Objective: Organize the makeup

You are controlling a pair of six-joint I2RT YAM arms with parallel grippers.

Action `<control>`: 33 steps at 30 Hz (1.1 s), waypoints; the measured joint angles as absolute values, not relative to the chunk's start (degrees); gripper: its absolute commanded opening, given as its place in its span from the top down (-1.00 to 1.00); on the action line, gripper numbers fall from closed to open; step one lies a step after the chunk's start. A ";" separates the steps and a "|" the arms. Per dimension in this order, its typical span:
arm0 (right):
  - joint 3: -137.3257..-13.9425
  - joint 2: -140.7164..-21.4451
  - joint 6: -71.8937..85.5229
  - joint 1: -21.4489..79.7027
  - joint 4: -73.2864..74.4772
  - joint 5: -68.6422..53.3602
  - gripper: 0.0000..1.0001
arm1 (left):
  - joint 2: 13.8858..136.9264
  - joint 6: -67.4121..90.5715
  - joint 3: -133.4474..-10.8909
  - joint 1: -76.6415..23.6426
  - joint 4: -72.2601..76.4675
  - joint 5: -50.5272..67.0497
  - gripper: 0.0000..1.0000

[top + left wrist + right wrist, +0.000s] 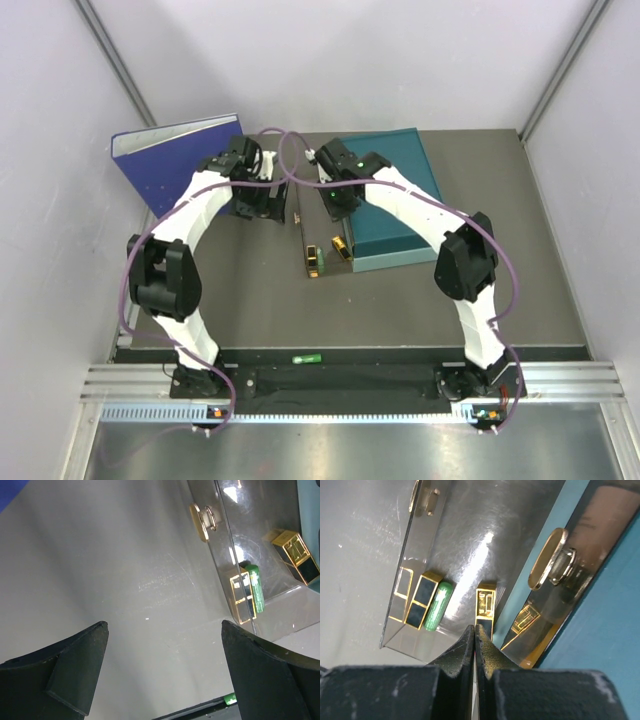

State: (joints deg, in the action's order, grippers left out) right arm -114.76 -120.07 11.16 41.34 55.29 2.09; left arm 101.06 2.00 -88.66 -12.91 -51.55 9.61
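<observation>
One gold-and-black case (312, 260) lies with a green capsule (321, 262) alongside it, in a clear drawer with a gold handle (422, 500). In the right wrist view the same case (421, 601) and capsule (438, 607) show through the clear wall. A second gold-and-black case (341, 247) lies beside the teal box, just beyond my right gripper (474, 628). That gripper is shut with nothing between its fingers. My left gripper (164, 625) hangs open over bare table, left of the first case (242, 599), the capsule (256, 587) and the second case (296, 555). More makeup shows in the teal box's closed drawer.
The large blue binder (165, 160) lies at the back left. At the back right is the teal drawer box (390, 195), with a gold handle (549, 560) on its front. A green sticker (306, 357) marks the table's near edge. Grey walls close in on three sides.
</observation>
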 measured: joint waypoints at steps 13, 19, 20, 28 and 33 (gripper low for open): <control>-112.29 -119.02 10.63 32.71 55.02 5.08 1.00 | 104.14 2.02 -91.98 -12.91 -51.83 10.04 -0.98; -109.86 -119.37 9.41 25.26 55.55 6.81 1.00 | 105.06 2.42 -92.38 -12.91 -52.03 10.72 -0.98; -109.86 -119.63 9.06 24.45 55.55 7.22 1.00 | 105.25 2.52 -92.58 -12.91 -52.12 10.79 -0.98; -110.80 -122.15 5.02 19.86 55.46 11.14 1.00 | 106.34 2.87 -93.97 -12.91 -52.36 10.94 -0.98; -110.80 -122.17 3.11 19.70 54.72 11.68 1.00 | 106.45 2.83 -94.45 -12.91 -52.16 11.44 -0.98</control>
